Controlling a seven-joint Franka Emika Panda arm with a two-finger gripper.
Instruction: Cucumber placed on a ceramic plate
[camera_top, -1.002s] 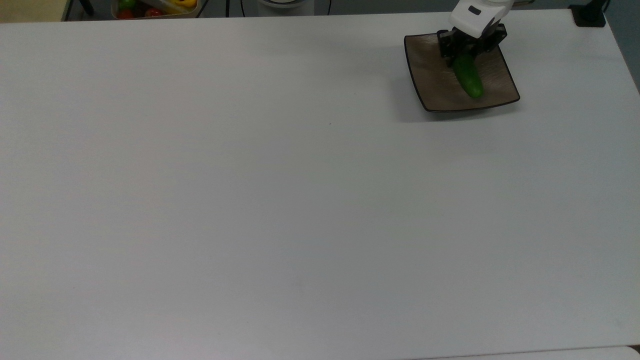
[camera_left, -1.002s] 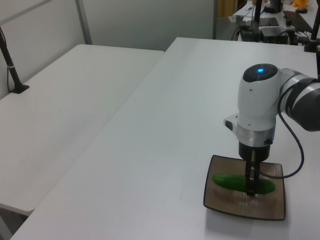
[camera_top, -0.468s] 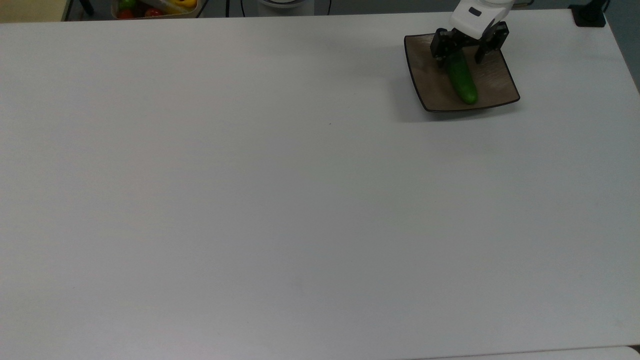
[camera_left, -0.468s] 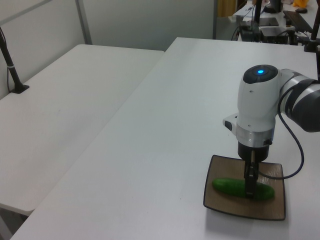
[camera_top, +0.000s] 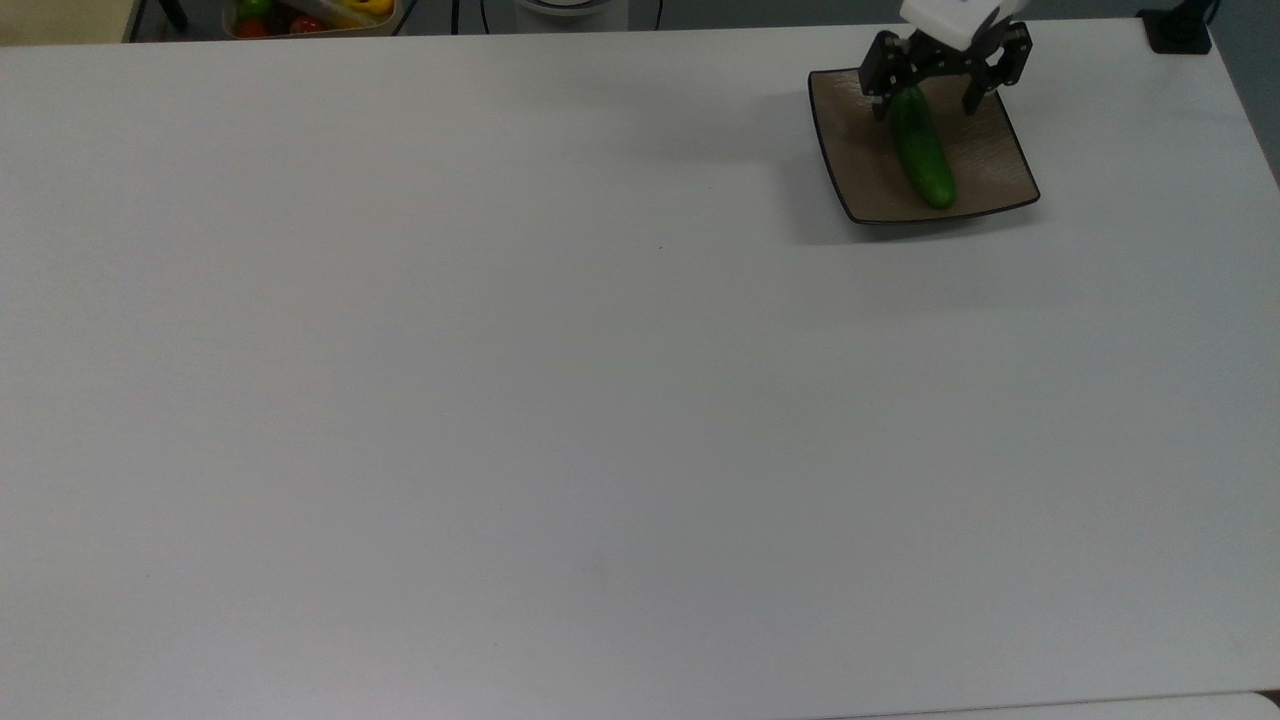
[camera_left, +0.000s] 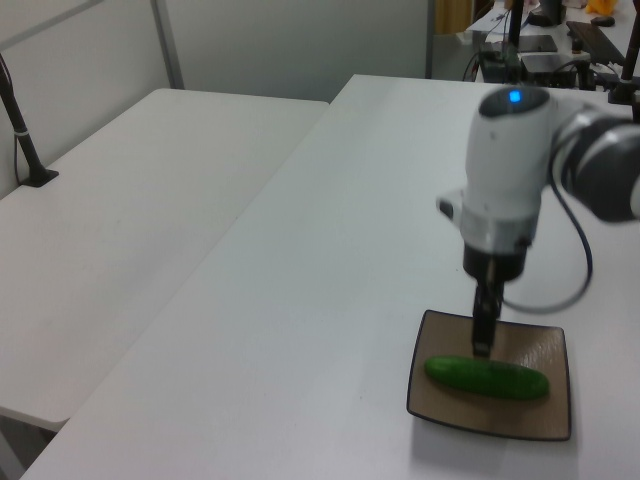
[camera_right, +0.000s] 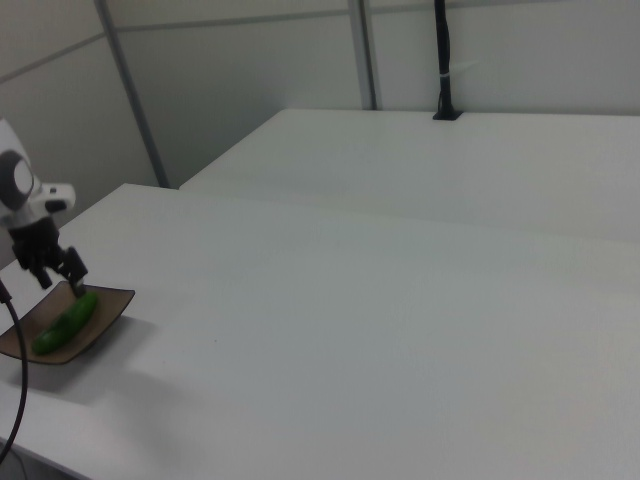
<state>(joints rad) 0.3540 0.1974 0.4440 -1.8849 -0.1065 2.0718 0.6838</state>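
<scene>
The cucumber (camera_top: 921, 148) lies flat on the ceramic plate (camera_top: 988, 166), running from the plate's far edge toward its near edge in the top view, a little off the middle toward the top view's left. In the left view the cucumber (camera_left: 487, 378) stretches across the plate (camera_left: 540, 422) from side to side, and in the right view it (camera_right: 64, 323) rests lengthwise on the plate (camera_right: 107, 314).

Just above the far end of the cucumber hangs the gripper (camera_top: 945, 82), its black fingers (camera_top: 880, 85) spread wide, one on either side of the cucumber's end and touching nothing. In the left view the gripper (camera_left: 482, 322) points straight down, its tips clear of the cucumber. The right view shows the gripper (camera_right: 50, 272) over the plate's back edge.

The plate sits near a far corner of the white bench (camera_top: 560, 400). Beyond the bench's far edge, at the top view's left, a tray of coloured fruit and vegetables (camera_top: 308, 15) stands.
</scene>
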